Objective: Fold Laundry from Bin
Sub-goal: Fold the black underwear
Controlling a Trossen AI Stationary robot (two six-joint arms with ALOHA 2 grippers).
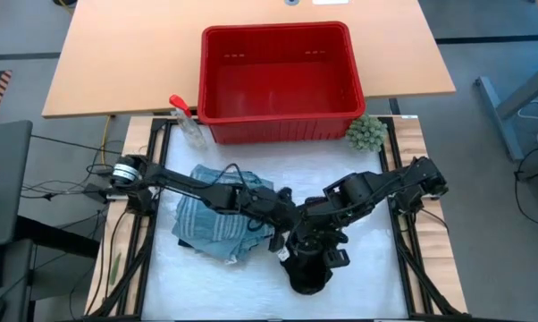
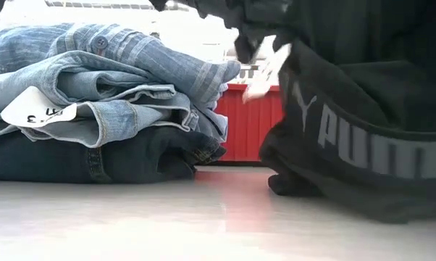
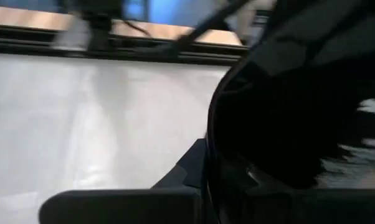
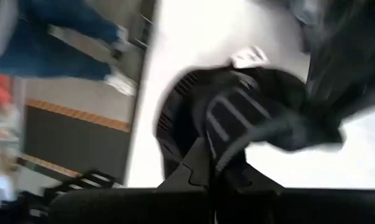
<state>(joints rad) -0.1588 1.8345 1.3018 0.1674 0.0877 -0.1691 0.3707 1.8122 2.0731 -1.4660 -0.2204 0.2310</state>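
A black piece of laundry with a lettered waistband [image 2: 363, 145] hangs between my two grippers at the middle of the table [image 1: 309, 264]. Its lower end rests on the white table top. My left gripper [image 1: 282, 234] reaches in from the left and is shut at the garment's upper left. My right gripper [image 1: 315, 228] comes from the right and is shut on its top. To the left lies a folded stack [image 1: 220, 215]: striped shirt [image 2: 153, 54] on top, jeans [image 2: 109, 101] beneath, a dark navy piece [image 2: 73, 156] at the bottom. The red bin [image 1: 278, 76] stands behind. My left gripper is shut against the black piece's upper edge [image 3: 237, 155], coming in nearly level from the table's left. The cloth itself covers the fingertips, so which part or how many layers it has cannot be told. My right gripper pinches bunched black cloth near the striped waistband [image 4: 228, 124], pointing steeply down from above. The garment hangs below the fingers, slack, with its lower end [image 2: 327, 192] on the table.
A clear spray bottle with a red trigger [image 1: 187, 121] stands at the bin's near left corner, and a green fuzzy ball [image 1: 367, 132] at its near right corner. White table top lies open in front of the stack [image 2: 167, 217]. A person's legs [image 4: 63, 31] show beyond the table.
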